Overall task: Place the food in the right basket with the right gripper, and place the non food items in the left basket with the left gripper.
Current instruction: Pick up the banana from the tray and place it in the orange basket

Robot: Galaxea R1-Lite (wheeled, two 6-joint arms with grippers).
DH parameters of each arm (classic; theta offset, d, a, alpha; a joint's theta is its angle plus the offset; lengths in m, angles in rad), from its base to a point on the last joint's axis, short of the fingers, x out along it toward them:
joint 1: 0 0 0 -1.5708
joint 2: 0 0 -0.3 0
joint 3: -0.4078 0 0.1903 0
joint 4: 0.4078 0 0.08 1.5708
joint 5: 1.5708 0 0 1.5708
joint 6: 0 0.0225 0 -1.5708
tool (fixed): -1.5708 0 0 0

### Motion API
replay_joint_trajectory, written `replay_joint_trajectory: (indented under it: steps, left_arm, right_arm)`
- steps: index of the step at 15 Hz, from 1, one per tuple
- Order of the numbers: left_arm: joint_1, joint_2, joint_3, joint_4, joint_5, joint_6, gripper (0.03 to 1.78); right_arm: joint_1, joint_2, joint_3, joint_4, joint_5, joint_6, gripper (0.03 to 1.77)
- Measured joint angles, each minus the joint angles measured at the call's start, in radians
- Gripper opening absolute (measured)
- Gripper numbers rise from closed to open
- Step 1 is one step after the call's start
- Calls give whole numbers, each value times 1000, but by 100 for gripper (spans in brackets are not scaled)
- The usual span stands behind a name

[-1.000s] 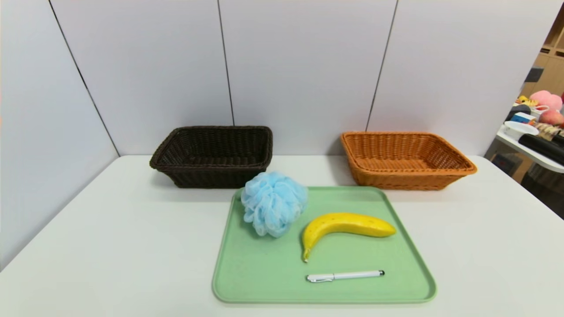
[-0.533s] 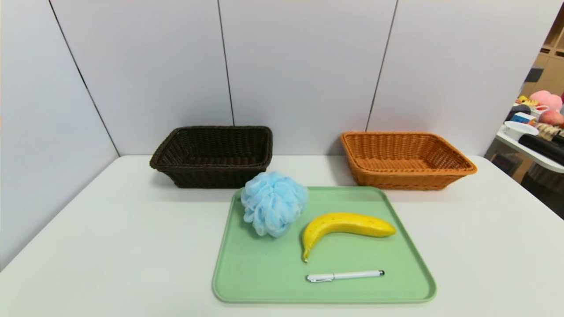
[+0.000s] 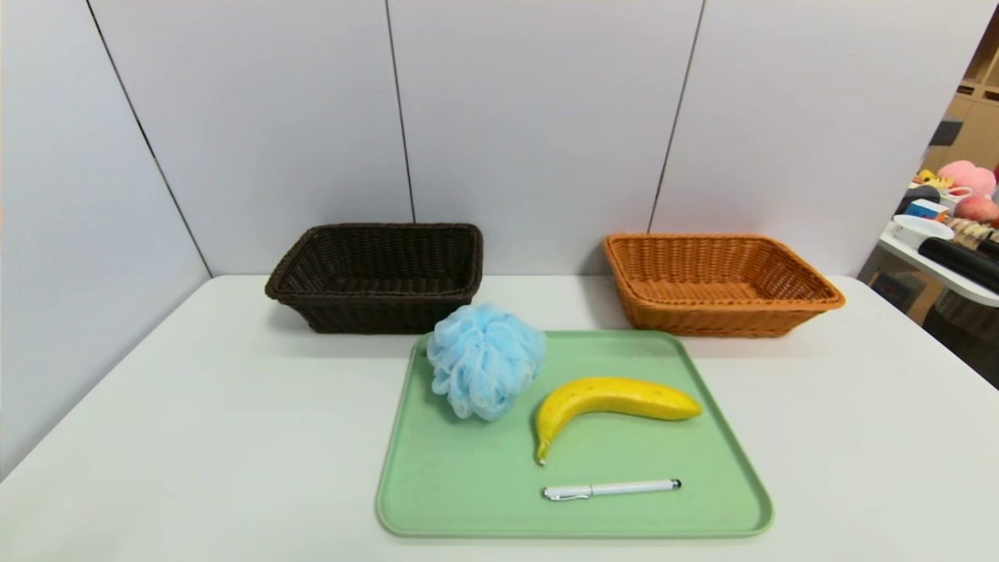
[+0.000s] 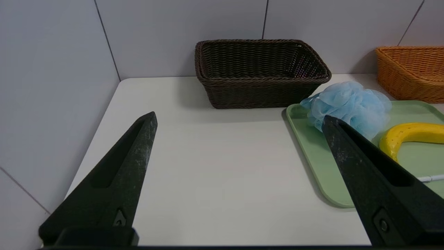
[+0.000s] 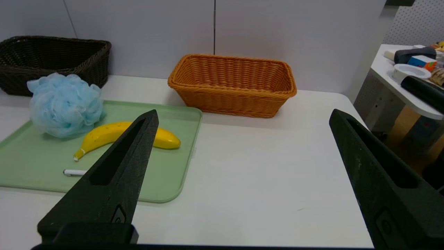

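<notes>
A yellow banana point(image 3: 613, 400) lies in the middle of a green tray point(image 3: 437, 492), with a light-blue bath pouf point(image 3: 484, 359) at the tray's far left corner and a white pen point(image 3: 610, 489) near its front. Behind the tray stand the dark brown basket point(image 3: 375, 273) on the left and the orange-tan basket point(image 3: 714, 282) on the right, both holding nothing. Neither arm shows in the head view. My left gripper point(image 4: 239, 119) hangs open over bare table left of the tray. My right gripper point(image 5: 242, 116) hangs open over bare table right of the tray.
White wall panels close off the back and left of the white table point(image 3: 195, 421). Off the table's right edge stands a side table point(image 3: 948, 234) crowded with toys and boxes.
</notes>
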Motion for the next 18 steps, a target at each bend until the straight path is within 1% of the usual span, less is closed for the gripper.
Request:
replay_joint_trajectory:
  steps: [3, 5, 8, 11, 12, 13, 16, 18]
  left_arm:
    - [-1, 137, -20, -104, -81, 2, 169]
    - [-3, 221, -26, -130, -101, 6, 169]
    - [-7, 337, -32, -190, -97, 5, 169]
    - [-10, 448, -29, -275, -86, 1, 169]
    - [-10, 476, -26, -297, -86, -2, 169]
    - [-11, 499, -24, -303, -86, -6, 169]
    - [-23, 556, -19, -310, -86, -7, 169]
    - [-31, 577, -7, -337, -86, -7, 169]
  right_arm:
    - [-2, 107, -62, 0, -10, -51, 170]
    - [-2, 170, -67, -6, -7, -59, 170]
    - [12, 283, -64, -51, 3, -43, 170]
    - [33, 425, -53, -198, 16, -29, 170]
    - [50, 469, -47, -258, 17, -27, 170]
    - [68, 500, -41, -294, 17, -26, 170]
    - [107, 566, -34, -306, 17, -31, 170]
    - [121, 593, -36, -320, 14, -29, 170]
